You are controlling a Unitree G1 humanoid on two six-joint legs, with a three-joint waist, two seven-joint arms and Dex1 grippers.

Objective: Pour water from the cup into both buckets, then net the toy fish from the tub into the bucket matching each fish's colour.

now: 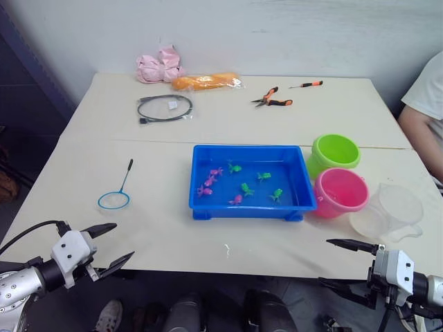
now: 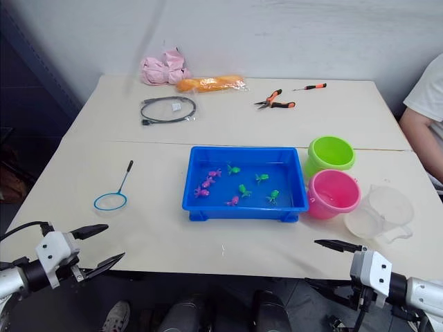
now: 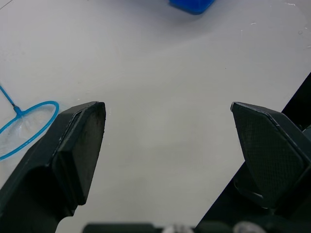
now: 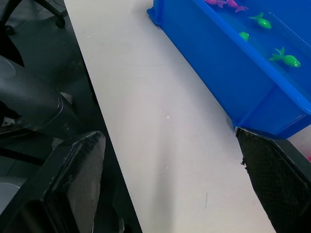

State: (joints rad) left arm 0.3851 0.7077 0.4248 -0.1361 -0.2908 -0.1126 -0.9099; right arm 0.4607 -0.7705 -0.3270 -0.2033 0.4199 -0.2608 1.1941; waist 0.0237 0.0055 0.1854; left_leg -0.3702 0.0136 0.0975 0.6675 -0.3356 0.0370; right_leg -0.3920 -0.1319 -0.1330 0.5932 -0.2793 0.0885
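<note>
While both arms hang low at the table's (image 1: 173, 228) near edge, left gripper (image 1: 111, 245) and right gripper (image 1: 339, 263) gape empty.

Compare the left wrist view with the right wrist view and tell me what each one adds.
Left wrist view alone: the net lying flat on the table, seen past the open left gripper.

Right wrist view alone: toy fish, green and pink, in the water, and dark floor beyond the table edge, seen past the open right gripper.

Both: the pale table top and part of the blue tub.
</note>
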